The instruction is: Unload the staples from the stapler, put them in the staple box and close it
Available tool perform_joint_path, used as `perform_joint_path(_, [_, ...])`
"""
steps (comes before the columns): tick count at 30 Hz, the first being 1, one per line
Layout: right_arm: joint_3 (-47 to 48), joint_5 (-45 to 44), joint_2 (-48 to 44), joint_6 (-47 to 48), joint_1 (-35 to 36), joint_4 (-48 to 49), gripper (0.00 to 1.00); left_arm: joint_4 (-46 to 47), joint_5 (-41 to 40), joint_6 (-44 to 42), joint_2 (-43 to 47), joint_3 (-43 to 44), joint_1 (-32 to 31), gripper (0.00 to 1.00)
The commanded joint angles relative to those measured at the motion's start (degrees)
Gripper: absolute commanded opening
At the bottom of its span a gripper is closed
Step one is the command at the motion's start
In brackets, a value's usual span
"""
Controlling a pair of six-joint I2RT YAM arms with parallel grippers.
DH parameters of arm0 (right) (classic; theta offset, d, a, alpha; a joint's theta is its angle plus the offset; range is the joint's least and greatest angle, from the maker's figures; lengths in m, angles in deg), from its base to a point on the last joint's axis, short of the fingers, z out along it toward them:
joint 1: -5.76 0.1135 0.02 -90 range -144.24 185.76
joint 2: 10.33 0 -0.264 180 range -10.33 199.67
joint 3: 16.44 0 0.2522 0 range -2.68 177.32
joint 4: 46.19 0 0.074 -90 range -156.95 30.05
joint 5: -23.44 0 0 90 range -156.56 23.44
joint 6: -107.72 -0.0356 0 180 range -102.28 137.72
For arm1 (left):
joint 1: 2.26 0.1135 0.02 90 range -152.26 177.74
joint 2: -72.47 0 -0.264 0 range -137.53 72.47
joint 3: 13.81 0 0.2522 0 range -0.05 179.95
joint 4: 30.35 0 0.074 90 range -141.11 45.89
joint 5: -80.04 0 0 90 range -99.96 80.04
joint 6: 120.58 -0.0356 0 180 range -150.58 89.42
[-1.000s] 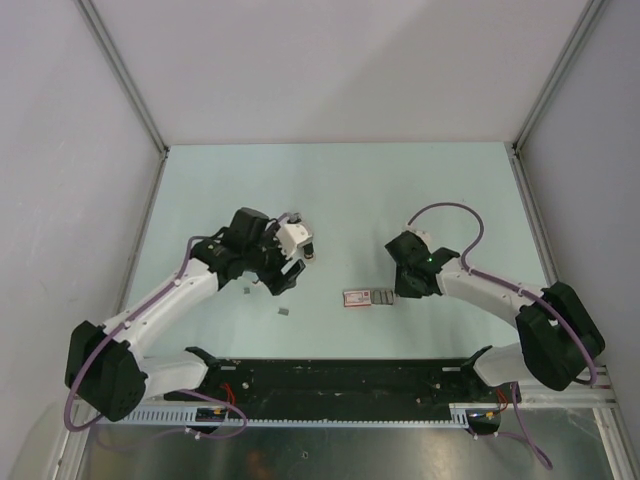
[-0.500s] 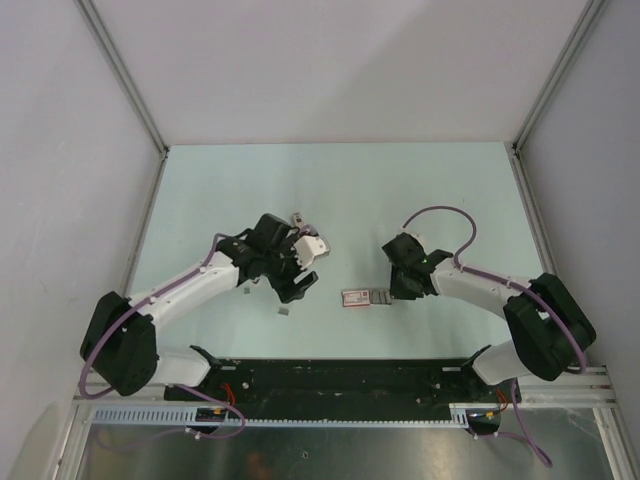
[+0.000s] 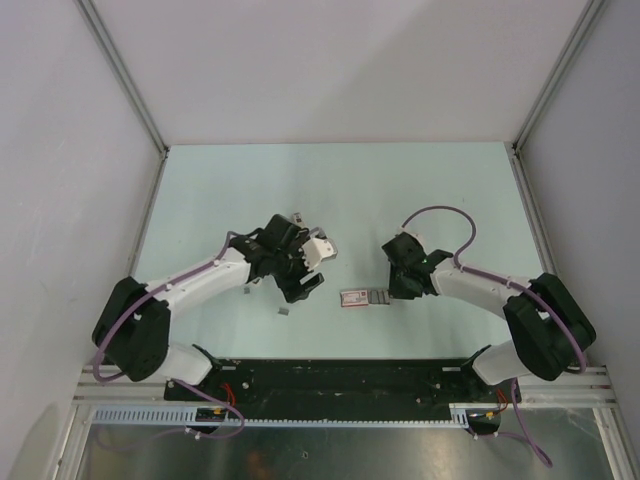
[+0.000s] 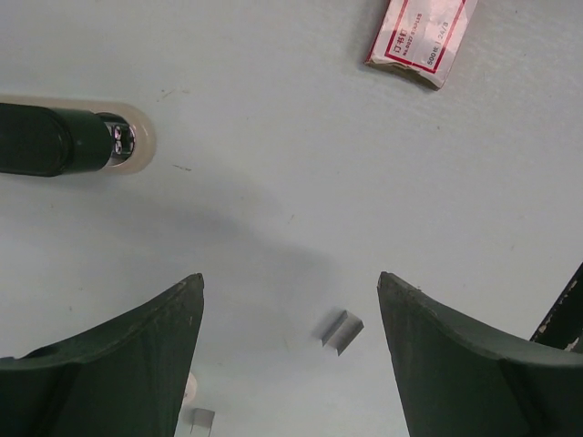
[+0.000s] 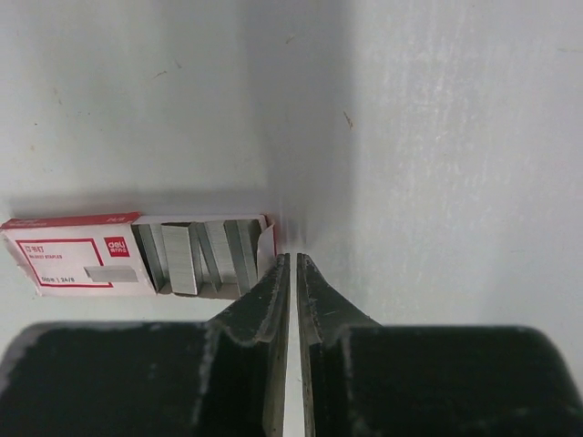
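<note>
The stapler [image 4: 55, 139] lies dark with a pale end at the left of the left wrist view; in the top view I cannot make it out near the left arm. My left gripper [image 4: 290, 278] [image 3: 305, 284] is open and empty above the table, with a loose strip of staples [image 4: 342, 331] on the table between its fingers. My right gripper [image 5: 291, 258] [image 3: 392, 292] is shut with nothing visible between its fingers, its tips right beside the open end of the red-and-white staple box [image 5: 77, 252] [image 3: 358, 297]. Staple strips [image 5: 196, 256] show inside the box.
The staple box also shows at the top right of the left wrist view [image 4: 421, 36]. Two small loose staple pieces [image 3: 285, 312] [image 3: 247, 291] lie on the pale green table [image 3: 340, 190]. Grey walls enclose the table on three sides.
My left arm has swung right and a little nearer, bringing its gripper closer to the staple box. My right gripper has shifted slightly left toward the box's open end.
</note>
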Motion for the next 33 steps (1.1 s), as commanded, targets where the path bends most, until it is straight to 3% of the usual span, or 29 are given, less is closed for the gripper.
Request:
perform_joint_path(1, [0.0, -1.7, -3.3, 1.3, -0.5, -1.3, 0.12, 2.6, -0.4, -1.7, -1.3, 2.8, -1.0, 0.81])
perform_joint_path(22, [0.0, -0.7, 0.7, -0.9, 3.8, 2.2, 0.1, 7.7, -3.3, -2.3, -14.0, 6.3, -7.5, 0.8])
perform_joint_path(33, [0.3, 3.6, -7.2, 0.7, -0.6, 1.1, 0.12, 7.6, -4.8, -3.3, -7.7, 4.2, -7.7, 0.81])
